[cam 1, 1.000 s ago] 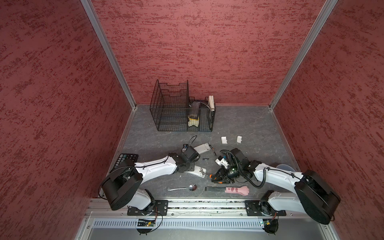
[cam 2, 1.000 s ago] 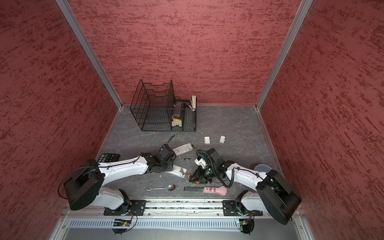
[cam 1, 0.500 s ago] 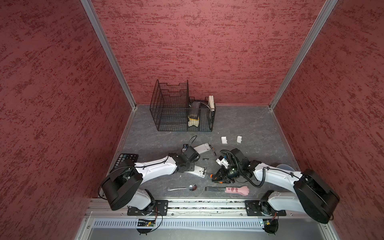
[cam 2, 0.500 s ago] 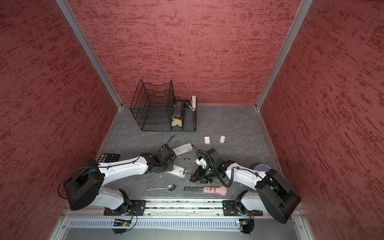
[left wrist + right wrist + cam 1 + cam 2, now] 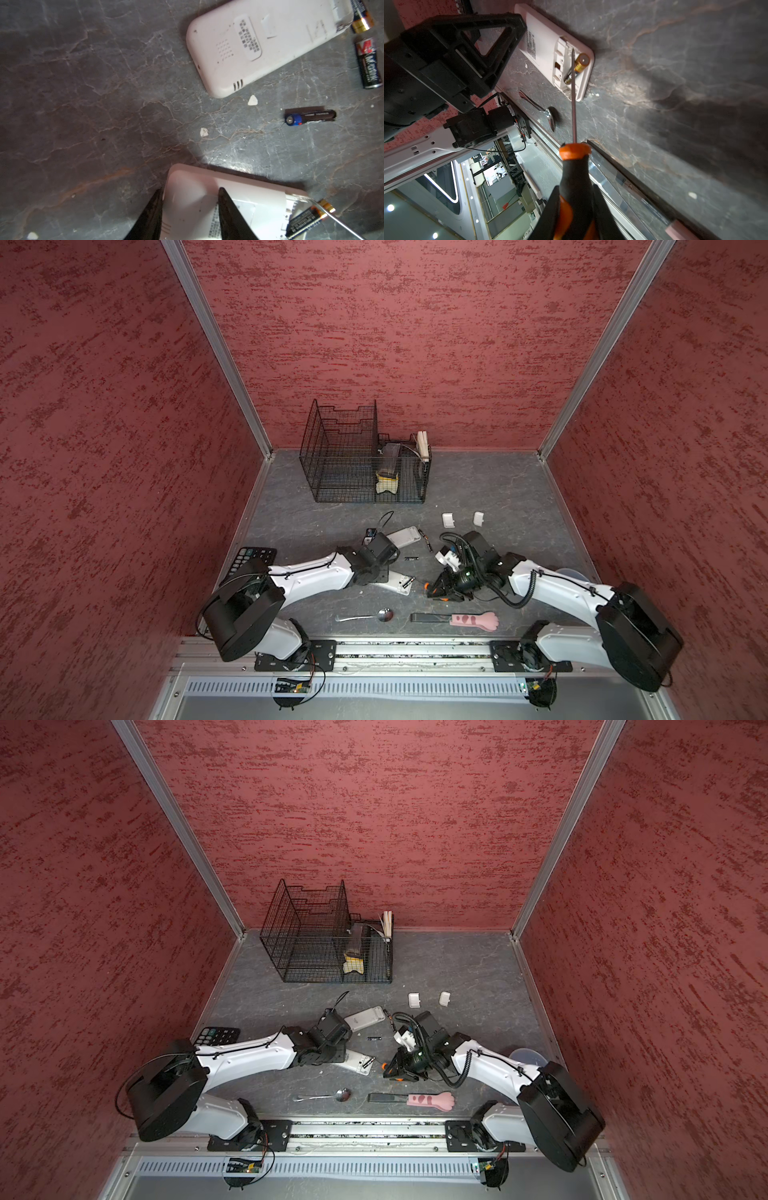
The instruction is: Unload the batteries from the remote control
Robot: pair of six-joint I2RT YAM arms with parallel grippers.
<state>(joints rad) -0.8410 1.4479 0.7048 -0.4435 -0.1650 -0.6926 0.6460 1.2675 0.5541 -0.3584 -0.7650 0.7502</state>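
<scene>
A white remote control [image 5: 191, 207] lies back-up on the grey floor with its battery bay uncovered. My left gripper [image 5: 191, 189] is part open over its closed end. One of the batteries [image 5: 578, 66] sits tilted in the bay, black with a gold end. My right gripper [image 5: 575, 187] is shut on the orange-and-black screwdriver [image 5: 574, 166], whose shaft crosses over that battery with its tip at the bay's wall. Three loose batteries [image 5: 307, 118] [image 5: 368, 64] [image 5: 361, 18] lie on the floor. Both top views show the remote [image 5: 397, 583] [image 5: 358, 1061] between the arms.
A second white remote [image 5: 401, 537] lies behind the left wrist. Two small white covers [image 5: 449, 520] sit farther back, before a black wire basket [image 5: 365, 464]. A spoon [image 5: 365, 616] and a pink paw tool [image 5: 473, 620] lie by the front rail, and a calculator [image 5: 253, 558] at left.
</scene>
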